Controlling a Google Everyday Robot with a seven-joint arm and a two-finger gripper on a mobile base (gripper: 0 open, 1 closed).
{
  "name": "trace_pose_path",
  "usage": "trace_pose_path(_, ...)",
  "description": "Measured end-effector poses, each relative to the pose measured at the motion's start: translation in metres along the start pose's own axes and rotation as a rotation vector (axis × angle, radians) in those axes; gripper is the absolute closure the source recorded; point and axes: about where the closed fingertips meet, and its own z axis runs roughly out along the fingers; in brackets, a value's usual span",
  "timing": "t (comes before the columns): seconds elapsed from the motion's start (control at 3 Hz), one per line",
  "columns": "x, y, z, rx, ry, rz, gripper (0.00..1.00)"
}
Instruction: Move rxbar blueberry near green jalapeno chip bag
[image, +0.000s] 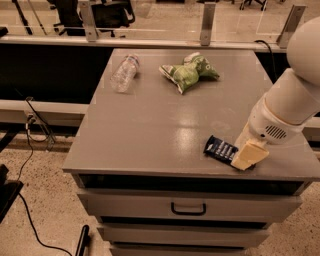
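The rxbar blueberry (220, 148) lies flat on the grey tabletop (150, 125), at the front edge and toward the right side, with its dark blue wrapper and white letters facing up. It is turned a little, so its left end points slightly to the back.

Going from the left: a clear plastic bottle (124, 73) lies on its side near the back left of the tabletop. To the right of it, also at the back, is the green jalapeno chip bag (189, 72), wrinkled and lying down, well apart from the bar.

Then comes the bar at the front, and at its right end is my gripper (249, 154), low over the tabletop. Its pale yellow tip covers the right end of the wrapper. I cannot tell whether it grips the bar or is loose. My white arm (290, 100) rises from there to the upper right.
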Motion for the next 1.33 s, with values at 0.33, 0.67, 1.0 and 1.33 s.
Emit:
trace_pose_path(0.33, 0.000, 0.000, 0.000, 0.000, 0.000, -0.001, 1.00)
trace_pose_path(0.67, 0.000, -0.007, -0.002, 0.000, -0.023, 0.015, 1.00)
trace_pose_path(1.0, -0.007, -0.031, -0.009, 0.032, -0.057, 0.022, 1.00)
trace_pose_path(1.33, -0.016, -0.069, -0.019, 0.090, -0.102, 0.030, 1.00)
